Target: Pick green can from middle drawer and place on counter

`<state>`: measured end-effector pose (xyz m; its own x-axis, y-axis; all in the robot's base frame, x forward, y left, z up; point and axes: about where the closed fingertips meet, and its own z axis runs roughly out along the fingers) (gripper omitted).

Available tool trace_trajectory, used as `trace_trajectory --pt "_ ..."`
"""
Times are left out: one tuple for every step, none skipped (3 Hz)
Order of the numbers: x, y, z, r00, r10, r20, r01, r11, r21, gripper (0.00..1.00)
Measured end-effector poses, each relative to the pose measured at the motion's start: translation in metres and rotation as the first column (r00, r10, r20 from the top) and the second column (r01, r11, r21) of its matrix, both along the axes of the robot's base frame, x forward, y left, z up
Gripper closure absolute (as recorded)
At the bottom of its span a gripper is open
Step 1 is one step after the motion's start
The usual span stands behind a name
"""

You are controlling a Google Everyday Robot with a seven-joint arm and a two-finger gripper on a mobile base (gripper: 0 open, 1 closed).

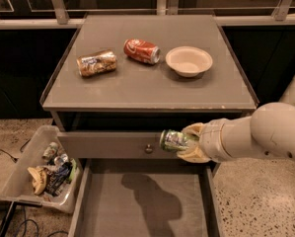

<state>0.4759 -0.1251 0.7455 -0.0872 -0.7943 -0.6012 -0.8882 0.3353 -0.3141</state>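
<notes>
My gripper is shut on the green can, holding it on its side in the air. It hangs in front of the grey drawer front, above the open middle drawer, whose bare floor shows the arm's shadow. The counter lies just above and behind the can. My white arm reaches in from the right.
On the counter lie a gold-brown can and a red cola can, both on their sides, and a beige bowl stands to their right. A bin of trash sits on the floor at the left of the cabinet.
</notes>
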Motion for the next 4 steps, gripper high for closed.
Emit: trace_trajectory --pt "-0.008 0.005 0.031 0.9989 0.034 0.034 -0.033 0.999 -0.028 1.0" --pt "-0.021 0.004 0.087 0.9912 0.058 0.119 -0.053 0.998 -0.045 1.0" --pt "-0.024 -0.011 0.137 0.977 0.045 0.209 -0.035 0.998 -0.049 1.0" --pt "-0.007 -0.041 0.186 0.9575 -0.036 0.286 0.023 0.998 0.051 1.0"
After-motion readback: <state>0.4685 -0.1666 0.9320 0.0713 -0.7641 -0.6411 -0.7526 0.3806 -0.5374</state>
